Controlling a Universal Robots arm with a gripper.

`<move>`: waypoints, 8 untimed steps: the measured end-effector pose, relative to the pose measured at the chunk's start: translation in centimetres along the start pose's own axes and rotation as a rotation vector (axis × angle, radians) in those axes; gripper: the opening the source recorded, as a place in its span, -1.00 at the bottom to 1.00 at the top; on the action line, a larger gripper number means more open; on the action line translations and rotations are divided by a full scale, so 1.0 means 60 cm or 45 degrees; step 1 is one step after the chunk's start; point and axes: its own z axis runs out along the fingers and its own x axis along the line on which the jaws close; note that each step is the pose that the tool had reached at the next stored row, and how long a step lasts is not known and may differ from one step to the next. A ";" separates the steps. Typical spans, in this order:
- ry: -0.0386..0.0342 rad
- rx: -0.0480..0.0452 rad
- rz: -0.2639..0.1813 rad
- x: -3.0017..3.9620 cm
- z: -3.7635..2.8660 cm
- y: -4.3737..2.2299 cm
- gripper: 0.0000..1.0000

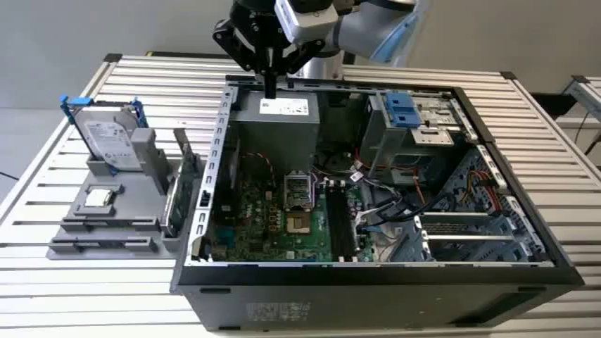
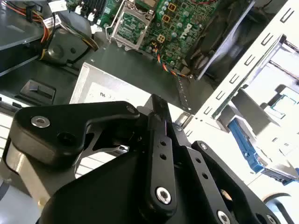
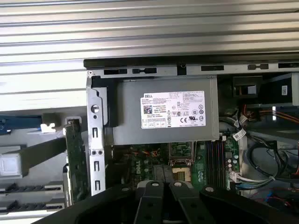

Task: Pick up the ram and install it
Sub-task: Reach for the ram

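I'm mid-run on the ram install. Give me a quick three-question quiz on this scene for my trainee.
1. True or false: the gripper, fingers shut, hangs above the grey power supply.
2. What stands in the blue frame on the grey holder at the exterior view's left? A) a hard drive B) a fan C) a keyboard
3. Fill in: the green expansion card beside the case stands ___ (upright or flat).
Key: 1 true; 2 A; 3 upright.
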 end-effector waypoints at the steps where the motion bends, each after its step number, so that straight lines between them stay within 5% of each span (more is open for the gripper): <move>1: 0.0000 0.000 0.000 0.000 0.000 0.000 -1.00; 8: 0.0000 0.000 0.000 0.000 0.000 0.000 -1.00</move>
